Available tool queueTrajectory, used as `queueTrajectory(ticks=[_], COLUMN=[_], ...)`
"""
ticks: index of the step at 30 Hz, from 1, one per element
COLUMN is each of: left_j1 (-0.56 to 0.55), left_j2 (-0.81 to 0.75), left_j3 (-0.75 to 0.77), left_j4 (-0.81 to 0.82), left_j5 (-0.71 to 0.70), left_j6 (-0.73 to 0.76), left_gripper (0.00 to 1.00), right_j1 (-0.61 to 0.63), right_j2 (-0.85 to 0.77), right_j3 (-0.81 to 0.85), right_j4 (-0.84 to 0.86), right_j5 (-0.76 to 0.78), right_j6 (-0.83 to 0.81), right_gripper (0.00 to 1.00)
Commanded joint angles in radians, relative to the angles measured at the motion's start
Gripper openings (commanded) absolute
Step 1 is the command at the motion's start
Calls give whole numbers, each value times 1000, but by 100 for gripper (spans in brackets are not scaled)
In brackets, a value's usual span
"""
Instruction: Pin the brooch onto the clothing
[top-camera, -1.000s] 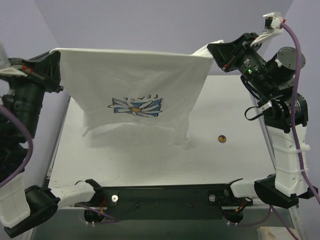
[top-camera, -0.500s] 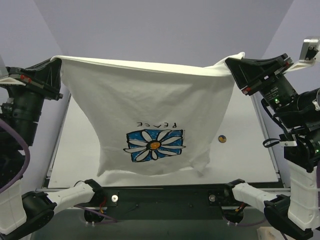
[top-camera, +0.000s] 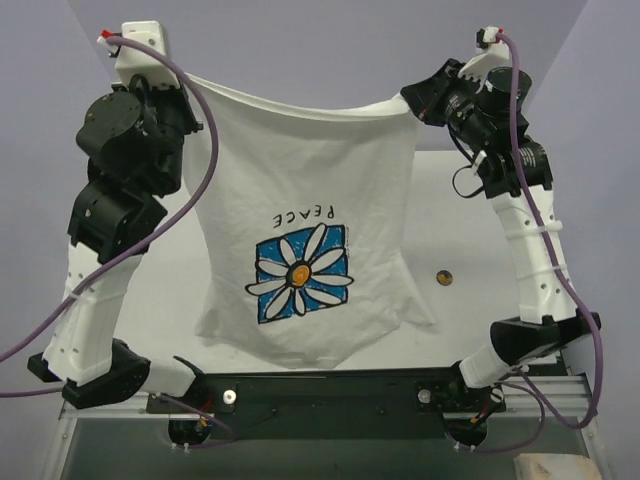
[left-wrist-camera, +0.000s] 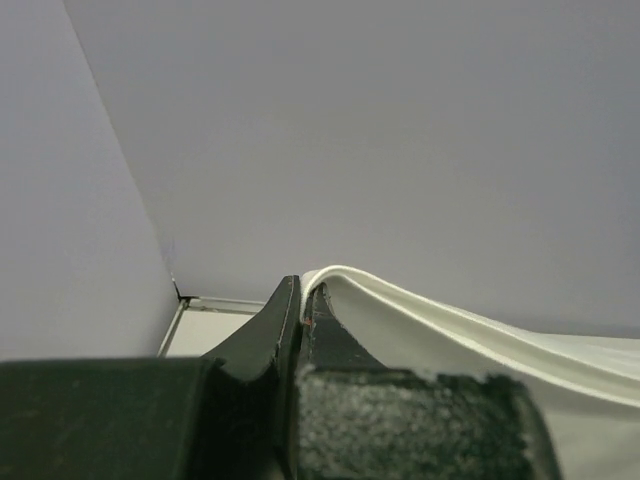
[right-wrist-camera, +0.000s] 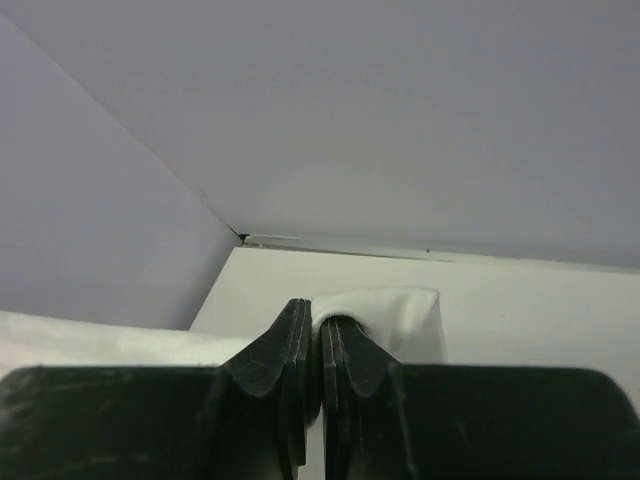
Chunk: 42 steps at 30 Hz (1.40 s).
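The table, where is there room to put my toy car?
The best bare patch of table lies between the hanging T-shirt and the right arm, though the small brooch sits there. Another strip shows between the T-shirt and the left arm. The middle is crowded by the T-shirt.

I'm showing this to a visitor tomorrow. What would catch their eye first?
The white T-shirt held up between the left claw and right claw, each shut on a top corner, its blue daisy print facing the camera. Then the tiny brooch, alone on the table to its right.
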Motion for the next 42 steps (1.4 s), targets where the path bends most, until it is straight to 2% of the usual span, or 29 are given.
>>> queueTrajectory(ticks=[1,5,7,10,13,17,18,21,25,29,34,42], left_j1=[132,331,396,476,479,479,479,478,476,476,478,478], left_j2=[91,257,321,404,361,208,182,77,-62,-128,-187,-66], left_j3=[170,328,456,531,501,377,353,249,158,151,155,275], left_j4=[-41,-193,-235,-275,-236,-180,-178,-164,-132,-143,-140,-256], left_j5=[147,348,422,513,526,549,560,574,635,695,723,707], left_j6=[-37,-137,-184,-250,-269,-282,-284,-284,-311,-345,-350,-316], left_gripper=[0,0,0,0,0,0,0,0,0,0,0,0], right_j1=[-65,-102,-118,-131,-135,-135,-133,-128,-122,-122,-121,-119], right_j2=[63,154,206,257,220,64,-14,-157,-288,-375,-432,-441], right_j3=[175,285,340,434,431,238,129,-37,-144,-185,-176,-169], right_j4=[60,52,52,49,48,95,133,182,183,172,183,184], right_j5=[-53,-73,-93,-111,-122,-120,-122,-125,-137,-171,-293,-294], right_j6=[80,137,167,196,190,178,178,180,178,181,212,209], right_gripper=[0,0,0,0,0,0,0,0,0,0,0,0])
